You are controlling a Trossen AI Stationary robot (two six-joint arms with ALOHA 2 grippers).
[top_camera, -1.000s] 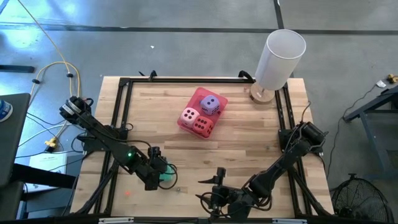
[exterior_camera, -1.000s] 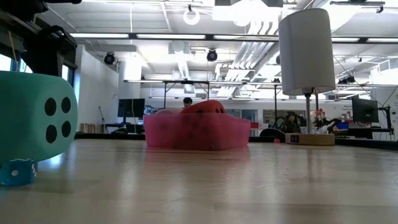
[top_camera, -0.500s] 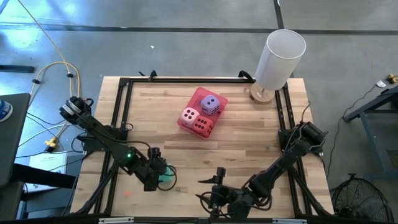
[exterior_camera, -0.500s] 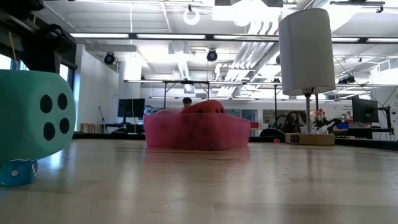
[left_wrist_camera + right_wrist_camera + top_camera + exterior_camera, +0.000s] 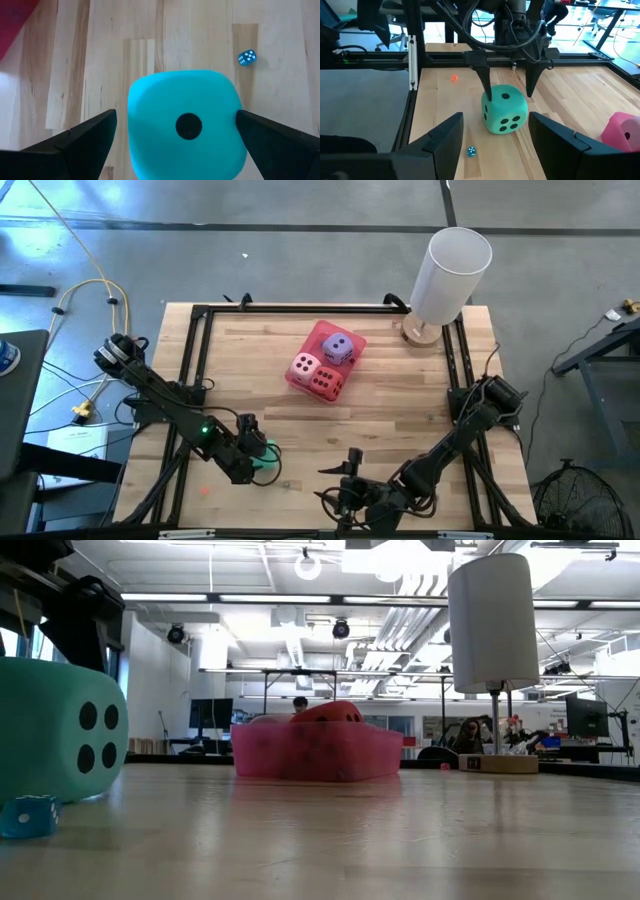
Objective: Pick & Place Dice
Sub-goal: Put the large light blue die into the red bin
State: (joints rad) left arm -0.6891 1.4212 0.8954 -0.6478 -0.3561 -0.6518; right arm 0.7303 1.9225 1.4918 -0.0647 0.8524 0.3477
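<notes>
The teal green die (image 5: 186, 122) rests on the table near its left front, one pip up, four pips facing my right arm (image 5: 504, 116). My left gripper (image 5: 176, 117) is open and reaches down over it, one finger on each side. The pale pink die (image 5: 305, 366), purple die (image 5: 340, 347) and red die (image 5: 325, 383) lie in the pink tray (image 5: 322, 330) at the table's middle far side. My right gripper (image 5: 325, 485) waits open at the near edge, pointing at the teal die with nothing between its fingers. My left gripper's one finger (image 5: 245, 125) lies against the teal die's side (image 5: 234, 120). The other finger (image 5: 107, 122) stands a small gap away from the opposite side. The fingers slant down from above. The die sits flat on the table.
A tiny blue die (image 5: 246, 57) lies on the wood close to the teal die, and a small orange bit (image 5: 454, 77) lies near the left rail. A white cylinder lamp (image 5: 450, 275) stands at the far right corner. Black rails frame the table.
The teal die has rocked between my left gripper's fingers: it tipped a little, then settled back on the table slightly turned. My left gripper has rolled a bit about its own line and stays as wide as before.
</notes>
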